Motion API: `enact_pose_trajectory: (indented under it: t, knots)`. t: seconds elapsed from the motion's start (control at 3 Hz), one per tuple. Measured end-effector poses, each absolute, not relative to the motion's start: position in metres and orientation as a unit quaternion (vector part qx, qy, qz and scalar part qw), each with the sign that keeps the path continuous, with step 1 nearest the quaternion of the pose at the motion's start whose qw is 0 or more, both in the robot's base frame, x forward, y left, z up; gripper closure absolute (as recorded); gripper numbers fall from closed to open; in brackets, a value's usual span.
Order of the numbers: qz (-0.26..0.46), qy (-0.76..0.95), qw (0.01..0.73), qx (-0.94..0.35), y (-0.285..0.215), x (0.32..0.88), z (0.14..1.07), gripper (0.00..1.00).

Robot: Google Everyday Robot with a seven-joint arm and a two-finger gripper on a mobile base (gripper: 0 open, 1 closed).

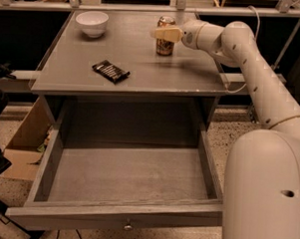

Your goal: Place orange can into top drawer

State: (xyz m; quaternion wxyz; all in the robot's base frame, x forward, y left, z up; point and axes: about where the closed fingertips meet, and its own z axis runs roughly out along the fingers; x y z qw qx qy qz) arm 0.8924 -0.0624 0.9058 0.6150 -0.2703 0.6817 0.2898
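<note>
Looking through the one camera view, we find the jaws up against the top of the orange can [164,46], which stands on the surface [142,66]; we cannot tell if they clench it. So high a hold could tip or drop the can before the open top drawer [122,172], well below the jaws.

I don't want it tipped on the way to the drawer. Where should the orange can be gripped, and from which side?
Grip the orange can across its round side wall, about mid-height, coming in level from the right, where the gripper sits at its upper part. It stands upright with that side unobstructed.
</note>
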Motion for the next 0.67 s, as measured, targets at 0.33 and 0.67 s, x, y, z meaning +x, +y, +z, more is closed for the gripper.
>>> enact_pose_trajectory:
  t: [0.33, 0.67]
  knots:
    - [0.292, 0.686, 0.602, -0.287, -0.045, 0.8914, 0.9039, 0.26]
    - [0.293, 0.686, 0.601, -0.287, -0.0443, 0.8913, 0.9035, 0.5]
